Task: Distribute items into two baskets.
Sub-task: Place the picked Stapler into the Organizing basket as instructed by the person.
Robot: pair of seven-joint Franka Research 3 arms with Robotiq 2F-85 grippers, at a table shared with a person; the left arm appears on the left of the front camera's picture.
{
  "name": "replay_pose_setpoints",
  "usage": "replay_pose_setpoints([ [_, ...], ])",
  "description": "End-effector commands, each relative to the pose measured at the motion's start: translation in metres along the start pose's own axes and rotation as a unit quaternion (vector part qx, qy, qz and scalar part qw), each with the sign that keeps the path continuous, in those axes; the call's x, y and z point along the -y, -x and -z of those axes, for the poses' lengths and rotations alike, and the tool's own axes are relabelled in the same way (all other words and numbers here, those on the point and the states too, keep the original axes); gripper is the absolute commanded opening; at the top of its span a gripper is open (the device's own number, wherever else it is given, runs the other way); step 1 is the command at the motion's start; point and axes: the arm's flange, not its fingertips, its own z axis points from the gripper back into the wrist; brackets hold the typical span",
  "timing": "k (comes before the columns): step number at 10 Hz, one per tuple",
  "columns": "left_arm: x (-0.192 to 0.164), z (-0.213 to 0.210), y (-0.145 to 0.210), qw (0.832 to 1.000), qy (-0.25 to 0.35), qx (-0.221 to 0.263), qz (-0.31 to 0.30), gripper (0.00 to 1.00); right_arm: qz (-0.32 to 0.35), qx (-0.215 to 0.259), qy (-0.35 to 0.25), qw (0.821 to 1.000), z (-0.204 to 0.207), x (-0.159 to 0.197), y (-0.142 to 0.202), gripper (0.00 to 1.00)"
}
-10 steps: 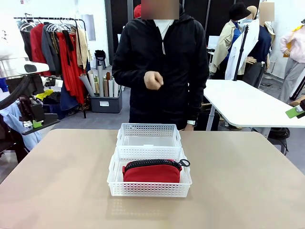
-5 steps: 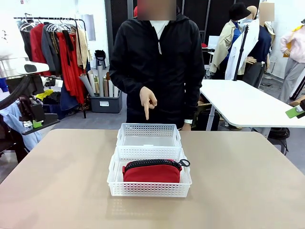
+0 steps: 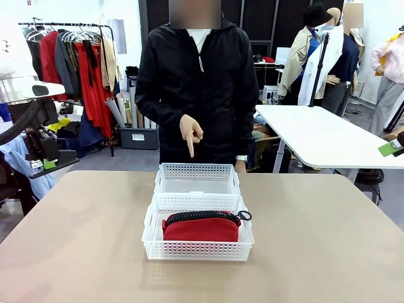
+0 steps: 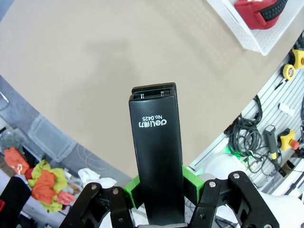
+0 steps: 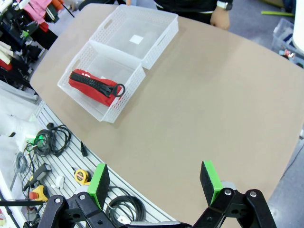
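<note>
Two white baskets sit end to end, touching, at the middle of the tan worktop (image 3: pixel 76 240). Near basket (image 3: pixel 197 249) holds the red pouch (image 3: pixel 201 228), lying with black zipper on top, pull loop at its right end. Far basket (image 3: pixel 197 178) is just beyond it on the person's side, inside looks bare apart from a small white label.

Person stands at the far edge, one hand (image 3: pixel 190 132) above the far basket, index finger pointing down toward it, not touching.

Left pincer (image 4: pixel 156 190) is clamped on the black stapler (image 4: pixel 156 156), green pads pressing both its sides; the stapler sticks straight out from the fingers, white print on its top face. It hangs over the worktop's edge, well apart from the baskets; a corner of the near basket with the pouch shows far off in the left wrist view.

Right pincer (image 5: pixel 154 183) has its fingers wide apart, nothing between them, high above the worktop's edge, well apart from the baskets.
</note>
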Motion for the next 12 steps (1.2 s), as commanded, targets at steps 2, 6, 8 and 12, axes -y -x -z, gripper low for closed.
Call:
replay_pose_setpoints([
  [2,-0.001,-0.001,0.002,1.000,0.002,0.002,-0.002,0.16,-0.002,0.000,0.001,1.000,-0.001,-0.001,-0.002,1.00],
  [6,-0.001,-0.001,0.002,1.000,0.002,0.002,-0.002,0.16,-0.002,0.000,0.001,1.000,-0.001,-0.001,-0.002,1.00],
  [8,-0.001,-0.001,0.002,1.000,0.002,0.002,-0.002,0.16,-0.002,0.000,0.001,1.000,-0.001,-0.001,-0.002,1.00],
  [12,-0.001,-0.001,-0.012,1.000,0.003,-0.004,0.009,0.16,-0.002,0.000,0.001,1.000,-0.001,-0.001,-0.002,1.00],
])
